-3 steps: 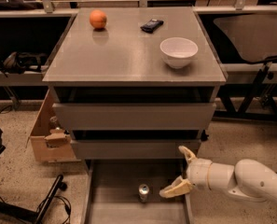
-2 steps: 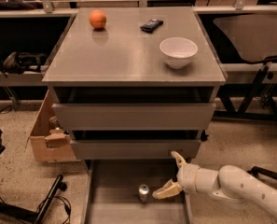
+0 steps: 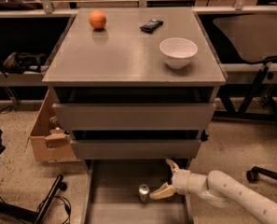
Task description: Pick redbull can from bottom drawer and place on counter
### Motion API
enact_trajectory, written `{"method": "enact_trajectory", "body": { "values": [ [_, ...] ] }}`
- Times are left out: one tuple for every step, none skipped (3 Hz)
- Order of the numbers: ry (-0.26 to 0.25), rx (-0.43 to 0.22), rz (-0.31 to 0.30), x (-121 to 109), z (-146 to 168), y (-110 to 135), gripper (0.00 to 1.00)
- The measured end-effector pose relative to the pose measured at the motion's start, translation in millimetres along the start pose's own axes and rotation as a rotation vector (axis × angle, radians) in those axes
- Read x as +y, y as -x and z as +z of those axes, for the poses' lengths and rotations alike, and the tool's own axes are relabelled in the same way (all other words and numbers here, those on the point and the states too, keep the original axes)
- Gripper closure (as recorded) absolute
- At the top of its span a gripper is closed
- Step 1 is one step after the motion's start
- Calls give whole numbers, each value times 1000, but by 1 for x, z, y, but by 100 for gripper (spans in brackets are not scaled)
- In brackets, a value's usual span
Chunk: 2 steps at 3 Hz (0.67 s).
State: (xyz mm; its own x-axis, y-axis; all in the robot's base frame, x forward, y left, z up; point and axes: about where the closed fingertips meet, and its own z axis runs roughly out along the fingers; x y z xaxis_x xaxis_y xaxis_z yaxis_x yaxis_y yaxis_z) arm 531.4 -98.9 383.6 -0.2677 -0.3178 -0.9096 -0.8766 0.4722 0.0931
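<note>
The redbull can (image 3: 143,192) stands upright on the grey floor of the pulled-out bottom drawer (image 3: 111,204), its shiny top facing up. My gripper (image 3: 166,178) reaches in from the lower right on a white arm and is open. One pale finger (image 3: 161,192) lies just right of the can, close to it or touching it. The other finger (image 3: 171,164) sits higher, near the drawer front above. The counter (image 3: 124,55) is the grey-brown cabinet top above the drawers.
On the counter stand a white bowl (image 3: 178,52), an orange (image 3: 97,19) and a small dark device (image 3: 151,25). A cardboard box (image 3: 48,135) sits left of the cabinet. Cables lie on the floor at lower left. A chair base (image 3: 261,173) is at right.
My gripper has moved left and down into the bottom drawer, closing in on the can's right side. The can has not moved.
</note>
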Motion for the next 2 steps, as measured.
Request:
{"method": "enact_trajectory", "body": {
  "values": [
    [10, 0, -14, -2, 5, -9, 0],
    [31, -1, -67, -7, 7, -22, 0]
  ]
}}
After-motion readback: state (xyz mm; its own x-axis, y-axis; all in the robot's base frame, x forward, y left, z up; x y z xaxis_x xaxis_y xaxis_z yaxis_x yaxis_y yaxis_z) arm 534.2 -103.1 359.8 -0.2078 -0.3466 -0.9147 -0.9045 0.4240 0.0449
